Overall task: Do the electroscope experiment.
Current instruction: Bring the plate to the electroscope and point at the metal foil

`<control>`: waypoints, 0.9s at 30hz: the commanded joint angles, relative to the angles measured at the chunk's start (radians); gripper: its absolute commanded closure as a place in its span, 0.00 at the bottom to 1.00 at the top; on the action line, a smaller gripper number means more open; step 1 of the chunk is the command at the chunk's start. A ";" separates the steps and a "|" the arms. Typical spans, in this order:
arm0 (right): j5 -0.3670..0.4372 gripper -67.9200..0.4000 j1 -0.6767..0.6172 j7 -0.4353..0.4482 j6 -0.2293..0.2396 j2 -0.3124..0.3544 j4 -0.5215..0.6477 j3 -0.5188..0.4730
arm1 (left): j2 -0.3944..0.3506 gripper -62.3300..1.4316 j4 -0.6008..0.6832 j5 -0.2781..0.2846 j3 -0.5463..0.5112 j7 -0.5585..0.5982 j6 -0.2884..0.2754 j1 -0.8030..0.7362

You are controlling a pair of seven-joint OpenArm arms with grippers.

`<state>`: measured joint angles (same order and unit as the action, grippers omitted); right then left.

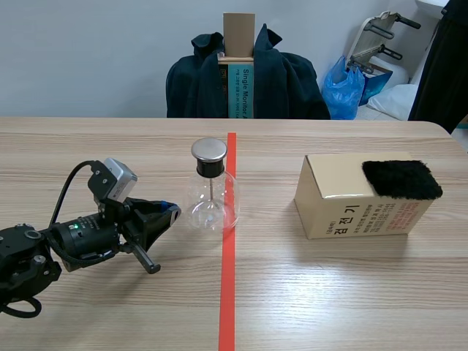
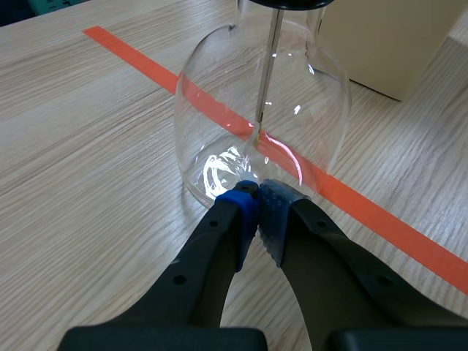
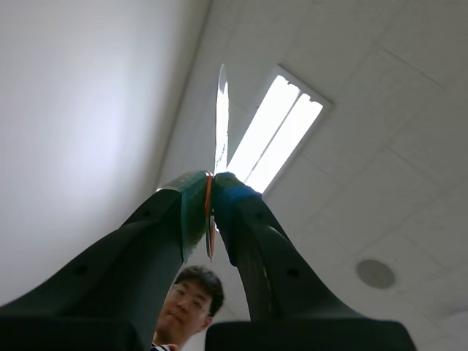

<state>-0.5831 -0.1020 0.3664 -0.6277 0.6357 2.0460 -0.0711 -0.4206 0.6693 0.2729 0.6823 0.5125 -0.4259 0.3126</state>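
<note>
Near-left on the tabletop (image 1: 329, 292), the left claw (image 2: 256, 194) lies pinched shut and empty, tips at the base of the electroscope flask (image 1: 210, 194), just short of touching it. The right claw (image 3: 210, 191) clamps a thin disc, seen edge-on, pointing ceilingward, perhaps for rubbing on the fur pad (image 1: 401, 179) atop the box (image 1: 344, 212); that arm is outside the scene view.

Wood-grain table (image 1: 351, 292), crossed from 12 to 6 o'clock by an orange-red tape line (image 1: 227, 292). Beyond its far edge at 12 o'clock, a dark jacket (image 1: 289, 84) draped round a tall teal-and-brown box (image 1: 238, 44). At 1 o'clock a blue plastic bag (image 1: 344, 88), with a folded grey frame (image 1: 380, 36) just beside it. Black cloth (image 1: 447, 66) hanging at 2 o'clock. Overhead in the right wrist view, a lit ceiling lamp (image 3: 278, 135), a round ceiling fitting (image 3: 375, 273) at its 4 o'clock, a person's head (image 3: 191, 292) at its 7.
</note>
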 commanded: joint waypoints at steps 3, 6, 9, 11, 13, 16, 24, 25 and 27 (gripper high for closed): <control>-0.087 0.98 0.026 -0.009 0.046 -0.069 -0.032 0.090 | -0.003 0.93 0.022 0.011 -0.008 0.011 0.008 0.003; -0.162 0.98 0.036 -0.013 0.092 -0.130 -0.078 0.174 | -0.004 0.93 0.022 0.011 -0.008 0.007 0.024 0.003; -0.220 0.98 0.039 -0.012 0.152 -0.179 -0.137 0.244 | -0.004 0.93 0.022 0.011 -0.008 0.004 0.024 0.003; -0.252 0.98 0.047 -0.013 0.180 -0.206 -0.187 0.285 | -0.004 0.93 0.022 0.011 -0.008 0.003 0.024 0.003; -0.280 0.98 0.055 -0.012 0.188 -0.231 -0.241 0.320 | -0.004 0.93 0.022 0.011 -0.008 0.002 0.025 0.003; -0.322 0.98 0.072 -0.012 0.201 -0.265 -0.325 0.364 | -0.004 0.93 0.022 0.011 -0.008 -0.008 0.025 0.003; -0.388 0.98 0.117 0.003 0.203 -0.347 -0.544 0.418 | -0.004 0.93 0.022 0.014 -0.008 -0.008 0.024 0.003; -0.393 0.98 0.122 0.003 0.202 -0.356 -0.570 0.419 | -0.004 0.93 0.022 0.014 -0.008 -0.008 0.024 0.003; -0.402 0.98 0.134 0.010 0.201 -0.375 -0.620 0.419 | -0.004 0.93 0.022 0.015 -0.008 -0.008 0.024 0.003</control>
<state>-0.9886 0.0010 0.3695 -0.4103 0.2588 1.4082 0.3538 -0.4213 0.6693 0.2760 0.6823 0.4896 -0.3965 0.3122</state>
